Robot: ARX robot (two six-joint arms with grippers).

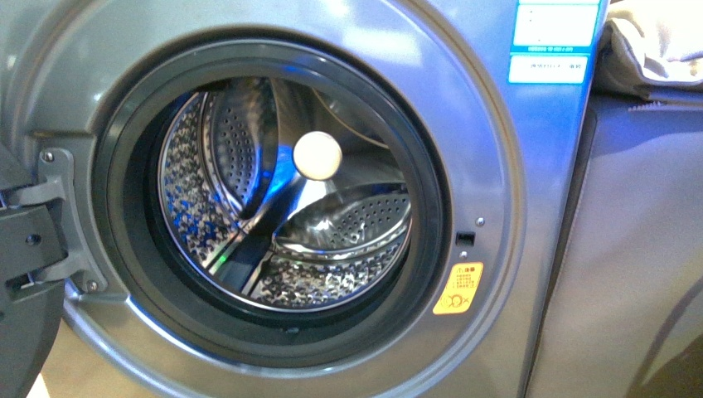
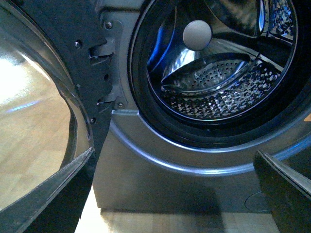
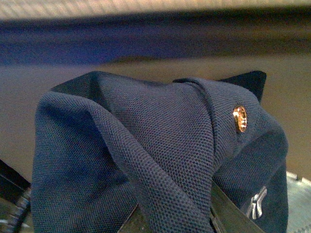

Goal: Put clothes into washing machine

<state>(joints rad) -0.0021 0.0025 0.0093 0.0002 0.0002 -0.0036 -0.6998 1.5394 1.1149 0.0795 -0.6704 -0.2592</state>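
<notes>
Pale wood floor (image 2: 160, 224) underfoot, and filling the front view is the washing machine (image 1: 514, 207), silver-grey, with its door (image 2: 34, 97) swung wide on the hinge side and the porthole gaping. The drum (image 1: 332, 274) is bare perforated steel with nothing in it yet. Next door stands the grey sofa (image 1: 630, 249), with beige fabric (image 1: 655, 41) folded on top, and that's not our load. The clothes (image 3: 146, 145), a dark navy knit, are bunched over the right gripper (image 3: 177, 221), which looks clamped on them, its jaws mostly buried. The left gripper (image 2: 174, 154) is spread wide and empty, low in front of the porthole rim. So the right arm carries the load, but its camera shows only blur behind the fabric, so I can't tell which way the opening lies from it. A small yellow sticker (image 1: 458, 288) sits by the rim.
</notes>
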